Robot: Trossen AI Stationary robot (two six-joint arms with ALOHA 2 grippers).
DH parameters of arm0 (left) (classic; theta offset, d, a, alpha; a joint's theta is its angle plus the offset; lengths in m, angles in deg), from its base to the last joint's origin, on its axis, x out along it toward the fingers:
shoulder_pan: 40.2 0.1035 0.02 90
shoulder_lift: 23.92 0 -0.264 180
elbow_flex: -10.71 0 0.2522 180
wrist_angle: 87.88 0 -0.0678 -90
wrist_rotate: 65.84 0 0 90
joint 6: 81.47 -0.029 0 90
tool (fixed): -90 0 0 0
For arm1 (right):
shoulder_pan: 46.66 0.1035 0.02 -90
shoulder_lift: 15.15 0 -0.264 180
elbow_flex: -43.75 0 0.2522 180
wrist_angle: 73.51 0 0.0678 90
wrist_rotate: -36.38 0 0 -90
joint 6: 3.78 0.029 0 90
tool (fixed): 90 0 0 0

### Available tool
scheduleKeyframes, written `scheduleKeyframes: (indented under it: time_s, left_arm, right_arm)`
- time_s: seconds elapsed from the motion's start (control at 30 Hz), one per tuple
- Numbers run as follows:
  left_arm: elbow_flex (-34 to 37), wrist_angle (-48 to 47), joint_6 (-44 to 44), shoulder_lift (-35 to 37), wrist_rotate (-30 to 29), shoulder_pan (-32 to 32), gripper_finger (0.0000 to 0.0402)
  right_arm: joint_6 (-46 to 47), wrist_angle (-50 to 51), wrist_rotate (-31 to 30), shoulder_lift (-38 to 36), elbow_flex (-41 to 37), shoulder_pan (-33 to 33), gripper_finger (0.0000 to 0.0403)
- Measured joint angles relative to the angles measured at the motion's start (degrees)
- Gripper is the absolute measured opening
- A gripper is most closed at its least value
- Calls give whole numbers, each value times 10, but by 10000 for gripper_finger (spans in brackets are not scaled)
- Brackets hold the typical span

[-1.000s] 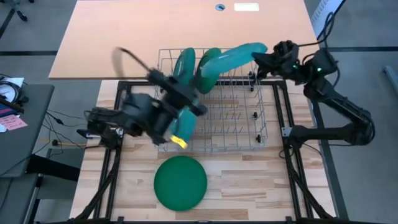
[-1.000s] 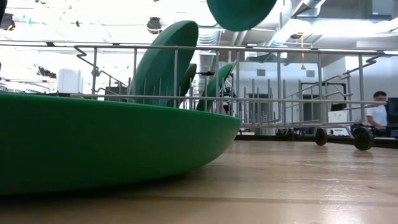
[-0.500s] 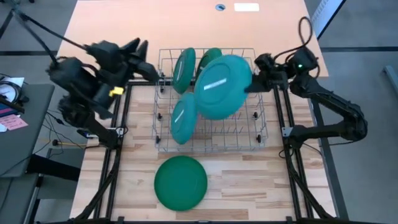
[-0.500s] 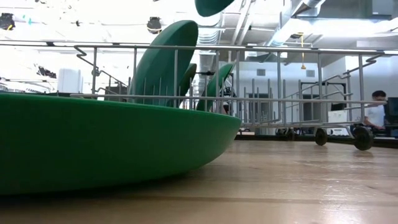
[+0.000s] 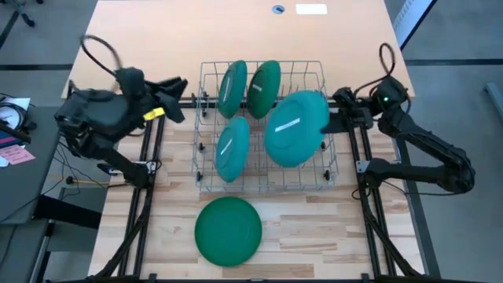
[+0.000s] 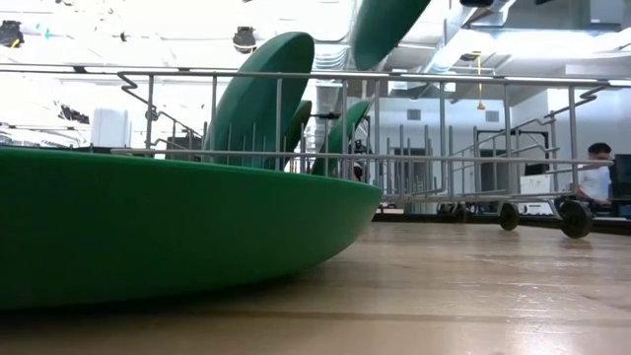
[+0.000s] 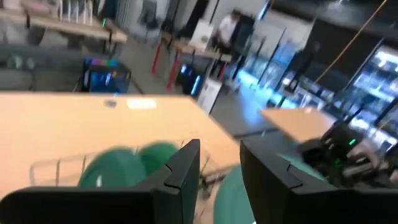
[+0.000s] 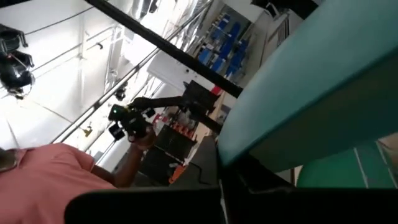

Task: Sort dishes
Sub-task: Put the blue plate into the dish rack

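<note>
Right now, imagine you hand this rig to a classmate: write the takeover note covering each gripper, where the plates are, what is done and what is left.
Right gripper: shut on the large teal plate, held tilted above the wire rack's right half.
Left gripper: empty, fingers apart, off the rack's left side.
Done: three plates stand in the rack, two at the back, one front left.
Left: seat the held plate; the green plate lies flat on the table in front of the rack.

Left wrist view blurred; green plate [image 6: 148, 227] cut off in low view.
</note>
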Motion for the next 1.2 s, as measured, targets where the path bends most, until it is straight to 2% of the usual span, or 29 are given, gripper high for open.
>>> scheduleKeyframes:
  time_s: [0.17,0.3,0.47,0.8,1.0,1.2]
  left_arm:
    - [0,-169,183,-3,54,41,109]
    - [3,-260,248,-3,147,87,109]
    - [31,-275,242,-5,239,125,109]
    - [127,-277,220,-4,362,196,109]
    - [187,-255,204,-4,429,236,109]
    - [220,-193,159,-4,482,264,109]
  right_arm:
    - [-22,3,2,2,-39,25,0]
    - [-36,4,4,15,-55,43,0]
    - [-30,31,16,12,-45,41,0]
    - [-72,243,47,-24,27,25,0]
    - [-130,381,78,-39,68,-30,0]
    - [-135,398,77,-51,75,-89,0]
